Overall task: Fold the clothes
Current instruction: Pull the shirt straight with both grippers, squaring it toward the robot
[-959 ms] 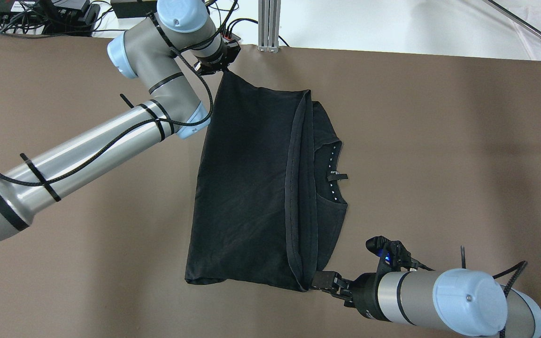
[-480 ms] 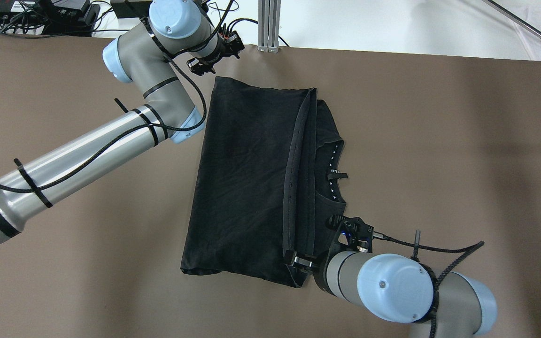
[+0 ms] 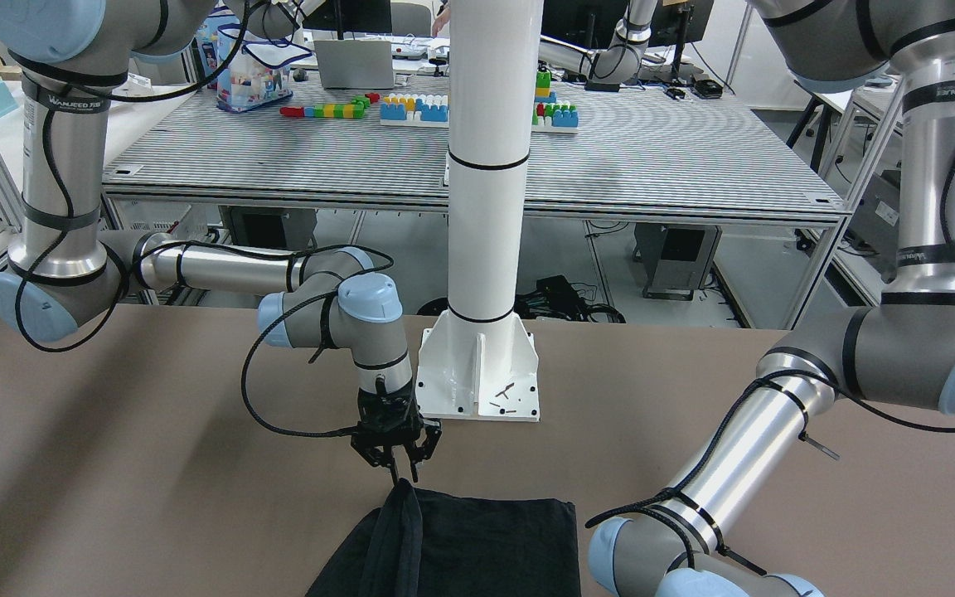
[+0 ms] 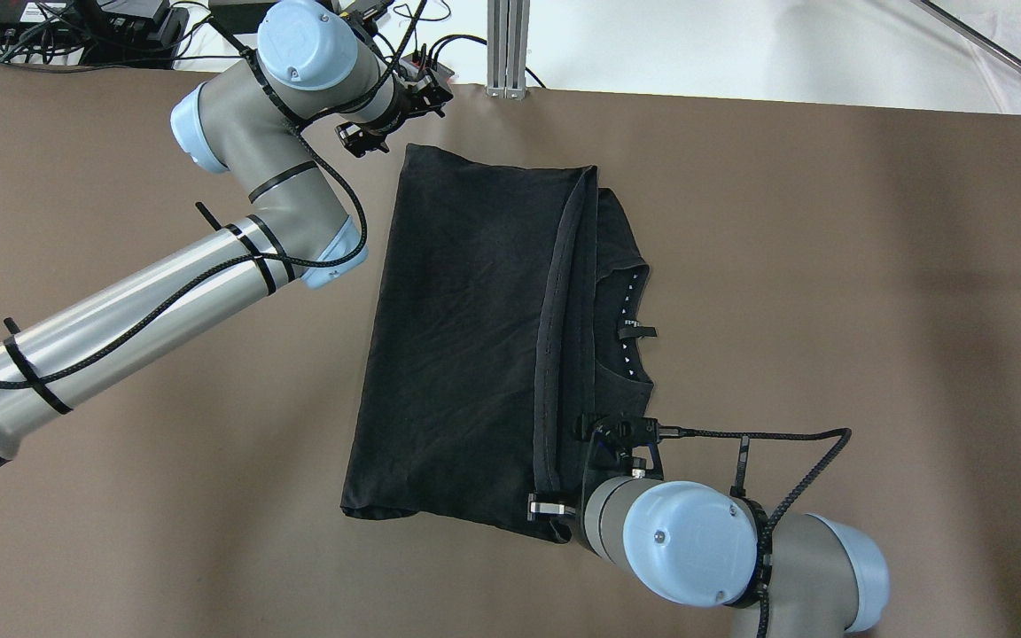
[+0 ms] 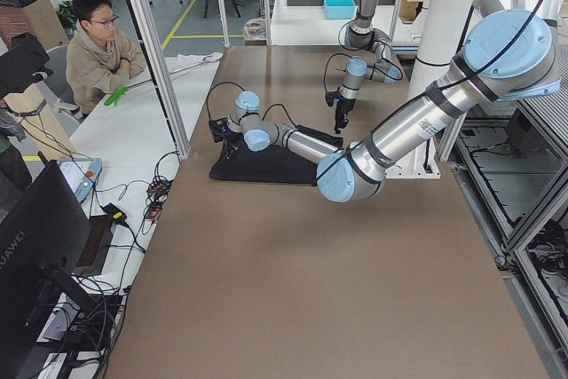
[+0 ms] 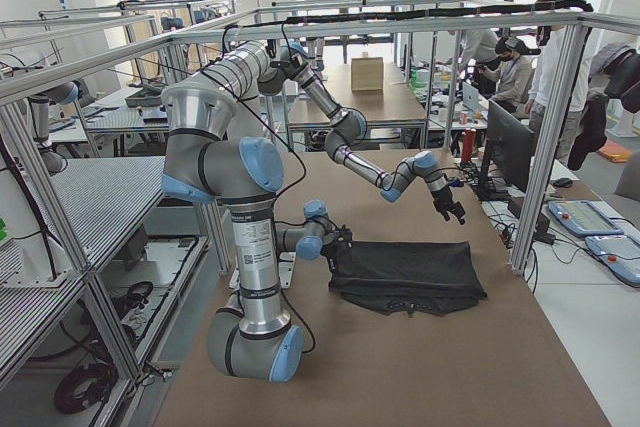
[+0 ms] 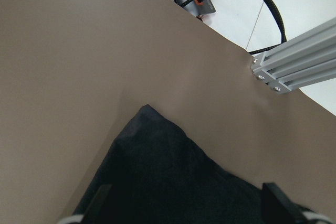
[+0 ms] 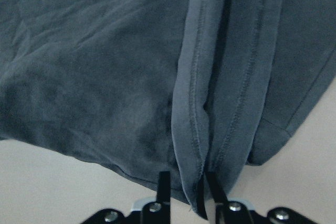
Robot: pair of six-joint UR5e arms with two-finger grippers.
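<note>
The black clothes (image 4: pixel 466 337) lie folded on the brown table, a stitched hem running down the middle and the collar showing at the right. My left gripper (image 4: pixel 373 142) hovers open just off the far-left corner; in the left wrist view its fingertips (image 7: pixel 102 195) stand wide apart over that corner of the clothes (image 7: pixel 173 171). My right gripper (image 4: pixel 546 507) is at the near edge, closing on the hem. The right wrist view shows the fingers (image 8: pixel 164 184) still apart with the hem of the clothes (image 8: pixel 94 77) between them. From the front, the right gripper (image 3: pixel 403 474) points straight down onto a raised ridge of fabric.
The white pillar's base plate (image 3: pixel 477 373) is bolted down just behind the clothes. An aluminium post (image 4: pixel 508 44) and a cable cluster (image 4: pixel 76 27) sit at the table's far edge. A seated person (image 5: pixel 98 51) is beyond that edge. Bare brown table (image 4: pixel 830 266) lies to the right.
My left gripper let go of the far-left corner, which dropped flat, and drew back to the left. My right gripper moved leftward to the hem, and its arm swung in over the near edge.
</note>
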